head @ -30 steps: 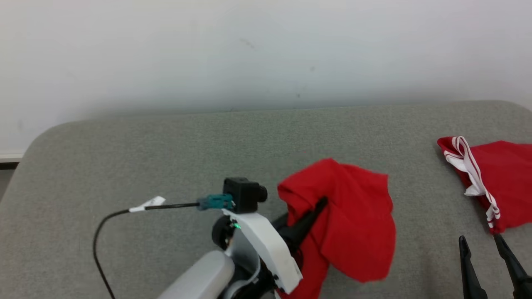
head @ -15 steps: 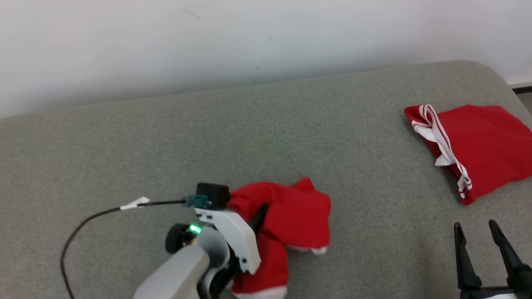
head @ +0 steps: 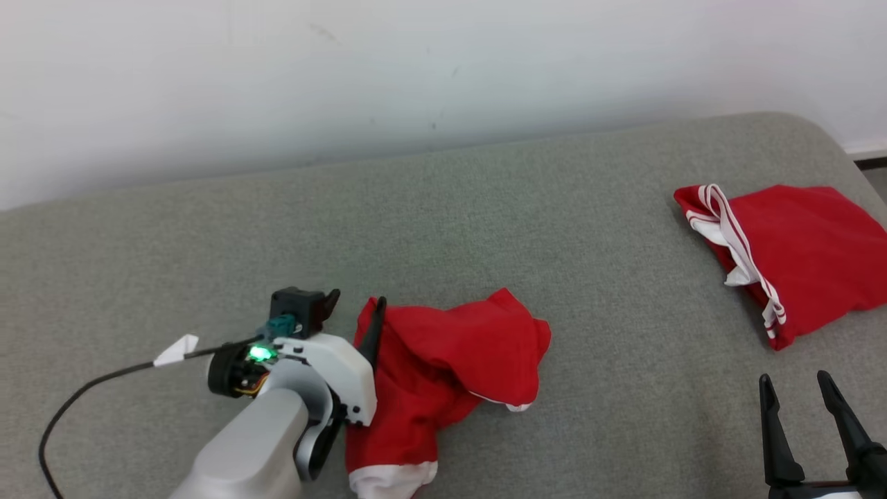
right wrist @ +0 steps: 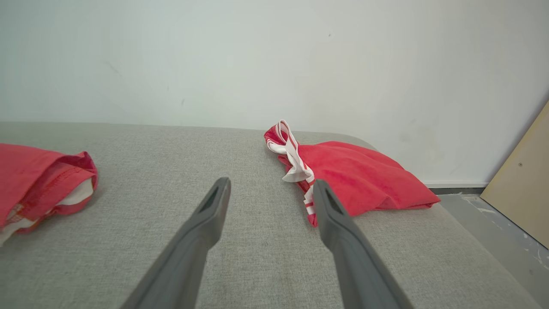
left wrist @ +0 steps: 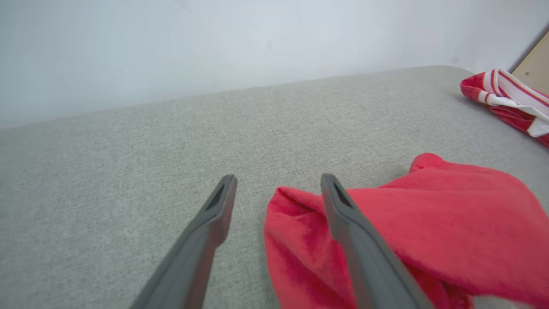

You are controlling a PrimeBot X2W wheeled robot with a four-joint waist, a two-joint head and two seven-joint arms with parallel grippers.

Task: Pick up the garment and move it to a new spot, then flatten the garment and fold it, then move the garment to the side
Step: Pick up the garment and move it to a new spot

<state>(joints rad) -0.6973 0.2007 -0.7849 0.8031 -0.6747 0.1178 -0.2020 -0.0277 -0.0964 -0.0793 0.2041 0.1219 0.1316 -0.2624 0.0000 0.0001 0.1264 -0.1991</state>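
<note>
Head view, garment: red garment (head: pixel 450 353) bunched in a loose heap on grey padded surface (head: pixel 485 208), left of middle, towards the near edge; white hem (head: pixel 391 479) poking out at the near end.
Left wrist view, garment: rolled red edge lying between the two fingers, the right-hand finger crossing over it; touching or just clear, cannot tell.
Handling (judged): soft, light, limp knit; no stiffness; apt to drape and bunch when lifted; likely to catch on the cloth-covered surface, so dragging apt to add wrinkles.
Take-hold points (judged): pinch a hem or corner at a thin edge, not the thick mound; one corner per gripper for spreading flat.
Left gripper (head: pixel 355 301): jaws spread wide, nothing clamped; tips at the heap's left edge, pointing towards the wall (head: pixel 416 69).
Task stage (judged): garment lying loose at its spot; flattening and folding not yet done.
Second red garment (head: pixel 797 256): white-striped trim, lying fairly flat at the far right of the surface, well apart from the heap.
Right gripper (head: pixel 794 378): low right, jaws wide, empty, over bare surface; near the second garment's near corner, apart from it.
Surroundings: black cable (head: pixel 83 395) with a white tag off the left wrist; tan board (right wrist: pixel 523 171) leaning at the right in the right wrist view.
</note>
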